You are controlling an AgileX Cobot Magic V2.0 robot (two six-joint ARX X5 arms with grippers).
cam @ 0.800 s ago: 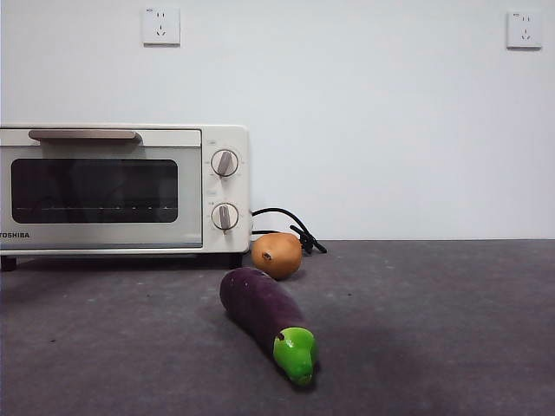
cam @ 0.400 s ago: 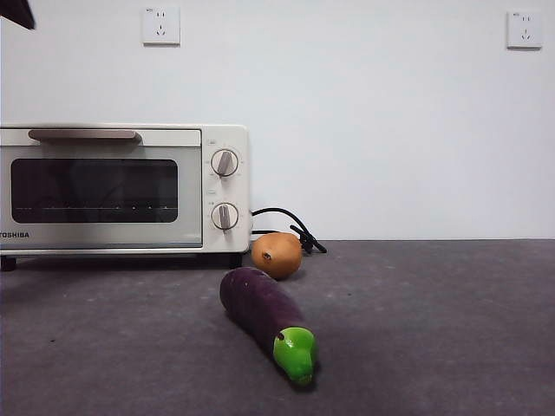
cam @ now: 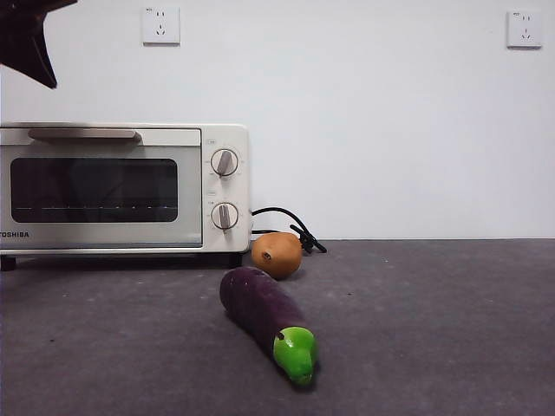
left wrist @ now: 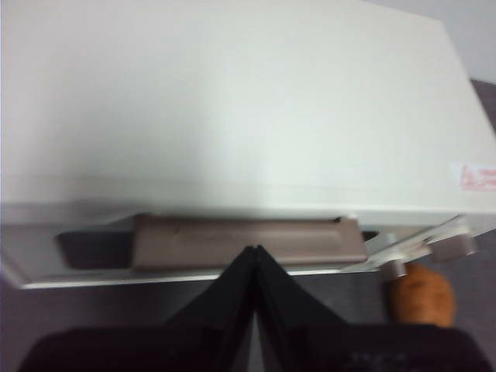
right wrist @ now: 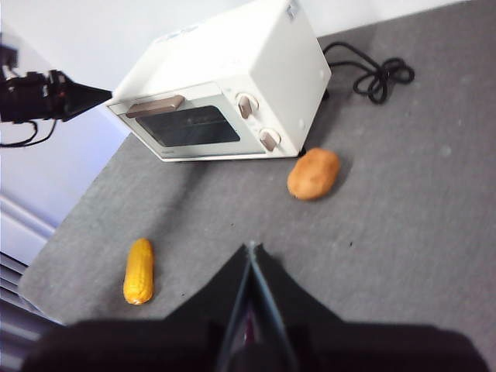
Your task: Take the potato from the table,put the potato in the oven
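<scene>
The potato lies on the table just right of the oven, near its black cord; it also shows as the orange-brown potato in the right wrist view and the potato in the left wrist view. The oven's door is closed, with its bar handle along the top. My left gripper hovers shut over that handle, holding nothing, and appears as the dark left gripper at the front view's top left. My right gripper hangs shut high above the table, well back from the potato.
A purple eggplant with a green tip lies in front of the potato. A yellow corn cob rests on the table in front of the oven's left part. The black cord coils behind the oven's right side.
The left gripper has come down into the front view's top left corner, growing from nothing to a small tip to a larger dark shape above the oven. Potato, eggplant and oven have not moved.
</scene>
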